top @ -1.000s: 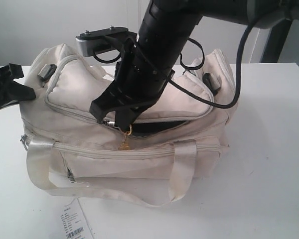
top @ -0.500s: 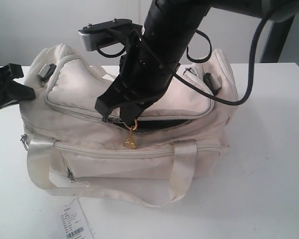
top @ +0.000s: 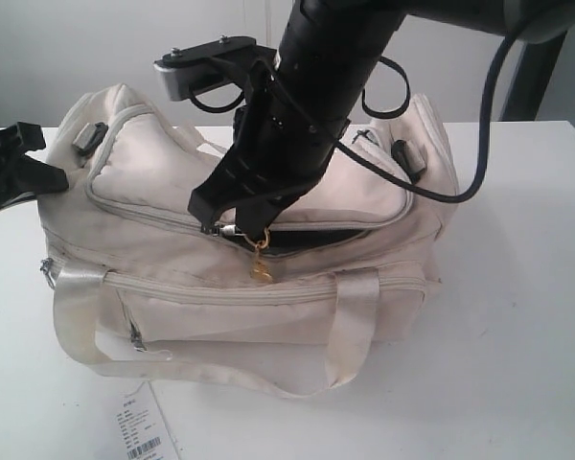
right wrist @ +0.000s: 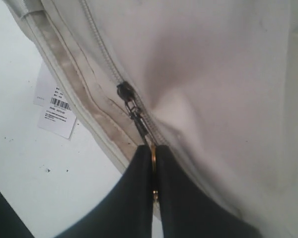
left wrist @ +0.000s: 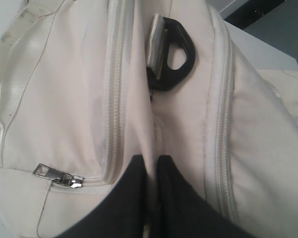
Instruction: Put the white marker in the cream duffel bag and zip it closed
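The cream duffel bag (top: 268, 307) lies on the white table, its top zipper partly open with a dark gap (top: 316, 240) showing. My right gripper (top: 226, 228) reaches across the bag top and is shut on the zipper pull's gold ring (right wrist: 153, 154), just behind the grey slider (right wrist: 125, 92). A gold charm (top: 261, 271) dangles below it. My left gripper (top: 56, 178) is at the bag's left end, its fingers (left wrist: 134, 173) pinched shut on a fold of the cream fabric. The white marker is out of view.
A white paper barcode tag (top: 139, 426) lies on the table in front of the bag. Strap handles (top: 355, 331) hang down the bag's front. A black buckle (left wrist: 171, 54) sits on the bag's end. A cable (top: 460, 144) loops off the right arm.
My right gripper has moved to the right along the top zipper with the pull in it. The charm went with it and the dark gap is shorter. The left gripper has stayed put.
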`<state>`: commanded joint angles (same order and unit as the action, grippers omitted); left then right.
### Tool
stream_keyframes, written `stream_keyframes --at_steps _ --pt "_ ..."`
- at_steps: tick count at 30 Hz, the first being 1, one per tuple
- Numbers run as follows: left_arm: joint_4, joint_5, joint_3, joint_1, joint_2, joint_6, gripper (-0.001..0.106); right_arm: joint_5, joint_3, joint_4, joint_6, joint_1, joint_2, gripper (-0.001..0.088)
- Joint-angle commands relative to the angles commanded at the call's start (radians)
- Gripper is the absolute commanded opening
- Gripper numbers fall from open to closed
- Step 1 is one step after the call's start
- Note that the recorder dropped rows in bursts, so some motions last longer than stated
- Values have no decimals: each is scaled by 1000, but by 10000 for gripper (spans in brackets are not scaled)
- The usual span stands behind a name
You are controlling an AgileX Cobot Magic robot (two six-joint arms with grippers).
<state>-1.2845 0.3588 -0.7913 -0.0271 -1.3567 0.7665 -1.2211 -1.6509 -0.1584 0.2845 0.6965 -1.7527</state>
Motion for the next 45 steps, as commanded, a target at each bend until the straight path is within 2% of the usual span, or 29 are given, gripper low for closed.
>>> stream_keyframes --at_steps 23,45 --pt "7 1 0 0 0 0 3 0 0 85 -22 0 26 0" --pt "11 0 0 0 0 0 3 0 0 110 -22 0 29 0"
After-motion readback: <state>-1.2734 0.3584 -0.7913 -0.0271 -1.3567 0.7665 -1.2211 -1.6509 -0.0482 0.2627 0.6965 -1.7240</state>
